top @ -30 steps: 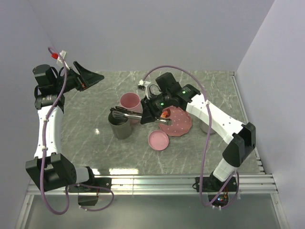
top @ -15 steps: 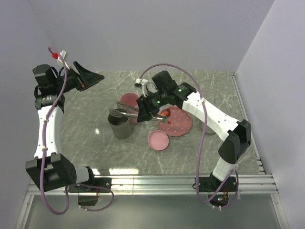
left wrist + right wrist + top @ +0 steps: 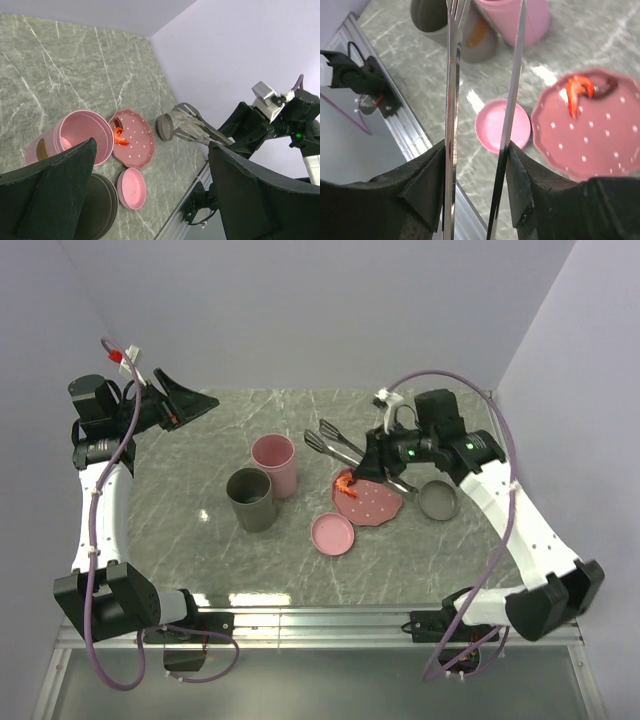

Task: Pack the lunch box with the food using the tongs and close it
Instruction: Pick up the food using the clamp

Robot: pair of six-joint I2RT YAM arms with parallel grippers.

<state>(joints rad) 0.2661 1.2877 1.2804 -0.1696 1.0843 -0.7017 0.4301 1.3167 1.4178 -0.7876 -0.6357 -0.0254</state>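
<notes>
My right gripper point(image 3: 384, 464) point(image 3: 474, 150) is shut on the grey metal tongs point(image 3: 334, 443) point(image 3: 451, 95), one arm against each finger. The tongs point away to the back left, their tips spread above the table behind the plate. An orange-red shrimp point(image 3: 344, 481) point(image 3: 575, 93) lies on the pink speckled plate point(image 3: 372, 502) point(image 3: 600, 145), with a dark brown piece point(image 3: 605, 89) beside it. The lunch box is two round tubs side by side, pink point(image 3: 274, 461) and grey point(image 3: 250, 499). My left gripper point(image 3: 190, 400) point(image 3: 152, 147) hangs open, high at the far left.
A pink lid point(image 3: 332, 534) point(image 3: 502, 125) lies in front of the plate. A grey lid point(image 3: 438, 500) point(image 3: 165, 127) lies to the plate's right, under the right arm. The table's metal rail point(image 3: 320, 620) runs along the near edge.
The right arm has swung right with the tongs, from over the grey and pink tubs to beside the plate. The shrimp stays on the plate. The left arm has not moved.
</notes>
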